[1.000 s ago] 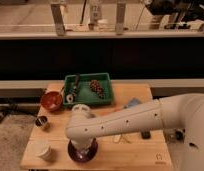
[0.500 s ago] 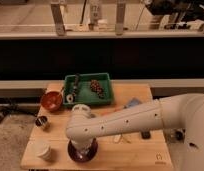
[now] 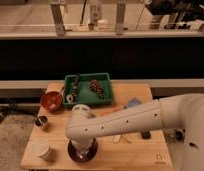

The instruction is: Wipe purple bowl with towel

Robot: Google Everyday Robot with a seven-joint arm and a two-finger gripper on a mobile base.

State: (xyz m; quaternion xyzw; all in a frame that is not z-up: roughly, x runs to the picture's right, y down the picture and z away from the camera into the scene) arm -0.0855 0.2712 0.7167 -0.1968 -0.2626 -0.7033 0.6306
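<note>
The purple bowl [image 3: 83, 153] is a dark maroon, shallow bowl near the front edge of the wooden table, left of centre. My white arm reaches across from the right and bends down over it. My gripper [image 3: 82, 146] points down into the bowl, mostly hidden by the wrist. A pale bunched thing under the wrist, inside the bowl, may be the towel [image 3: 81, 145]; I cannot make it out clearly.
A red-orange bowl [image 3: 51, 101] sits at the back left. A green tray [image 3: 108, 93] with utensils and dark items is at the back centre. A white cup [image 3: 44, 150] stands front left, a small metal cup [image 3: 42, 122] behind it. A blue item [image 3: 132, 104] lies right of the tray.
</note>
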